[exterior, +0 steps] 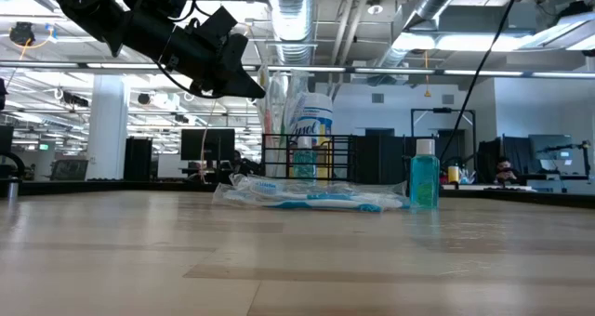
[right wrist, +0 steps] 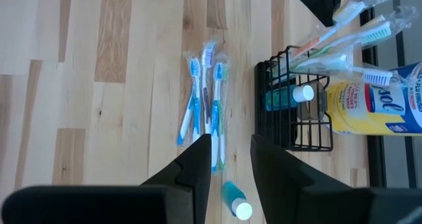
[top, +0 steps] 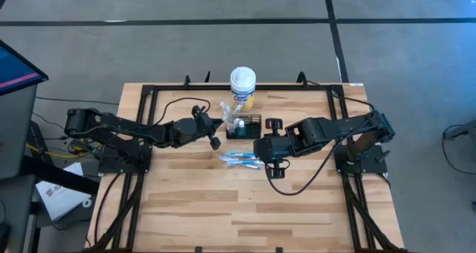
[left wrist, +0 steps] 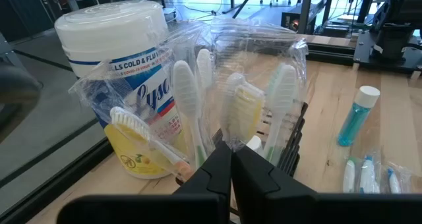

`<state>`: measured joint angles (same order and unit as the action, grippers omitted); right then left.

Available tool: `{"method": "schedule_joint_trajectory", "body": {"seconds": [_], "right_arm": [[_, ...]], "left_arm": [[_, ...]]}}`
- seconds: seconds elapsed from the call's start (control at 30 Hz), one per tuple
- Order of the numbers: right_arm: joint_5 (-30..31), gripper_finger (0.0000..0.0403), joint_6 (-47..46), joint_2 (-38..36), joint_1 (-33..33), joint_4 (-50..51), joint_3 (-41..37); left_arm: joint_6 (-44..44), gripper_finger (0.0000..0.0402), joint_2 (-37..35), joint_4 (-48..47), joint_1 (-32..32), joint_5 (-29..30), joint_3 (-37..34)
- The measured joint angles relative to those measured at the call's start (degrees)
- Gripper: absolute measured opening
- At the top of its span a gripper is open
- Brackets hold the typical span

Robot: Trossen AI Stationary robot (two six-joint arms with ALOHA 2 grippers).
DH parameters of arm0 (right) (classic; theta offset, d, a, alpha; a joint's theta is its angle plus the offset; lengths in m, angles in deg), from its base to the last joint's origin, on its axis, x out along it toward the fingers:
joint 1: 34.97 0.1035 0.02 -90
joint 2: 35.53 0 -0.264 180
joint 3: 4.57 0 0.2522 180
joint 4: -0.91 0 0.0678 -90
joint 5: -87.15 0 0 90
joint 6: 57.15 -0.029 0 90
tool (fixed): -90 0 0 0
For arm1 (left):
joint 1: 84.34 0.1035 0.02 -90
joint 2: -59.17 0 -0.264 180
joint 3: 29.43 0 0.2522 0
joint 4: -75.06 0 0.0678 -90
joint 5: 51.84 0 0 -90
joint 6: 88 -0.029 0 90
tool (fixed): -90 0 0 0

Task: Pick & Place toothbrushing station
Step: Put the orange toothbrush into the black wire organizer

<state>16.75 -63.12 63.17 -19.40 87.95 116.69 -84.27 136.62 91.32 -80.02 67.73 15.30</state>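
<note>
On the counter [top: 186,208], the toothbrushing station [top: 245,126] stands touching the yellow canister [top: 242,88]. The left hand [top: 215,140], fingers together and empty, hangs just beside the station; the right hand [top: 262,150], fingers apart, hovers over wrapped toothbrushes [top: 239,159] near it.

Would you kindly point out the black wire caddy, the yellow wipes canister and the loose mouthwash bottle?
black wire caddy [right wrist: 293,128]: right wrist view, mesh wall.
yellow wipes canister [left wrist: 109,26]: left wrist view, white lid.
loose mouthwash bottle [exterior: 424,178]: low view, teal body.
</note>
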Motion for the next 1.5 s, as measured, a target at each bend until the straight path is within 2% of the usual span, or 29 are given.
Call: {"method": "schedule_joint_trajectory", "body": {"seconds": [0.2,0.5,0.8,0.97,1.33,1.5], "right_arm": [[0.0,0.0097,0.57,0.0,0.0,-1.15,0.0],[0.0,0.0097,0.58,0.0,0.0,-1.46,0.0],[0.0,0.0097,1.64,0.0,-0.11,-1.4,0.0],[0.0,0.0097,1.56,0.0,-0.11,-1.42,0.0],[0.0,0.0097,1.45,0.0,-0.13,-1.42,0.0],[0.0,0.0097,1.46,0.0,-0.13,-1.42,0.0]], "left_arm": [[0.06,0.0,0.05,-0.41,0.6,-1.33,0.0],[1.03,0.0002,4.28,0.13,2.51,-3.1,0.0],[-0.03,0.0019,2.36,1.11,2.51,-3.09,0.0],[-0.05,0.0045,1.63,1.23,2.4,-3.07,0.02],[0.13,0.0131,1.66,1.27,2.4,-3.08,0.02],[-0.02,0.0155,1.42,0.94,2.4,-3.08,0.02]]}}
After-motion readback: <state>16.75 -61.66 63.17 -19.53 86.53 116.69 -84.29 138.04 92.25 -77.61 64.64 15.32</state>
